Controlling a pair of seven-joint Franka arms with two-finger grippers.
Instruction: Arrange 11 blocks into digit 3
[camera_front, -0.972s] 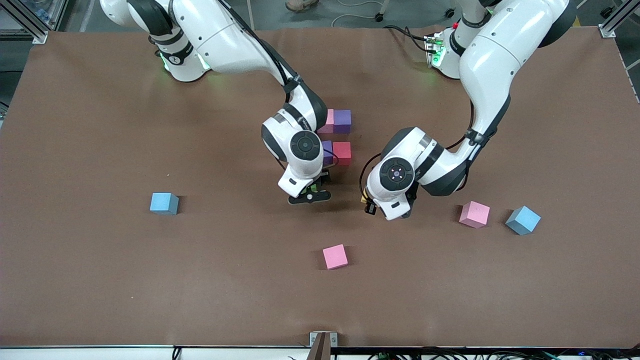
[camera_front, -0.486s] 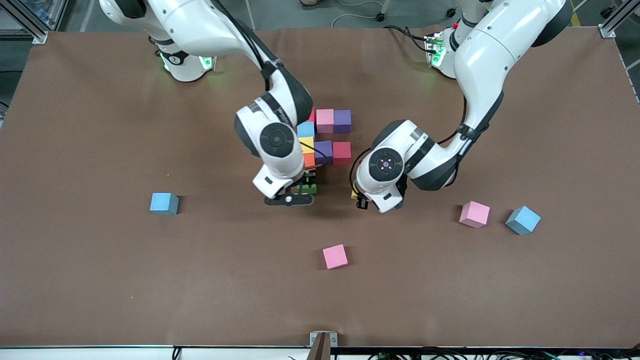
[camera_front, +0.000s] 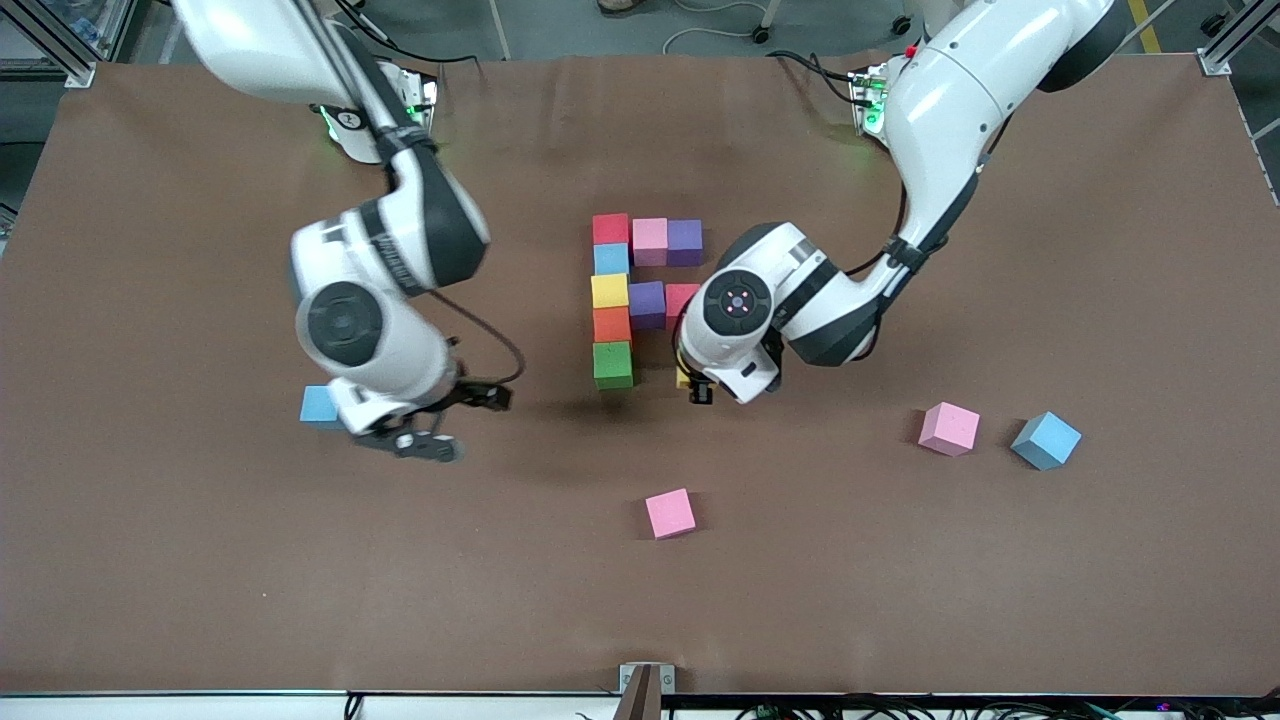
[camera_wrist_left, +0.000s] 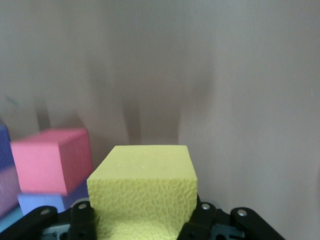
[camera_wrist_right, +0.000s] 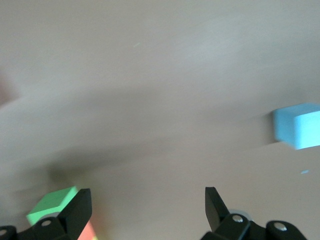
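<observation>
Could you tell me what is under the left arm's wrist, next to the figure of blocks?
The left pincer is there, shut on a yellow block, beside the red block of the figure. The table straight beneath it is bare.

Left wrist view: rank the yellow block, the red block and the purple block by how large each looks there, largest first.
1. yellow block, shut in the left gripper, right at the camera.
2. red block, farther off.
3. purple block, only a sliver at the frame edge.
Nearness and cropping drive this order; it does not show true size.
</observation>
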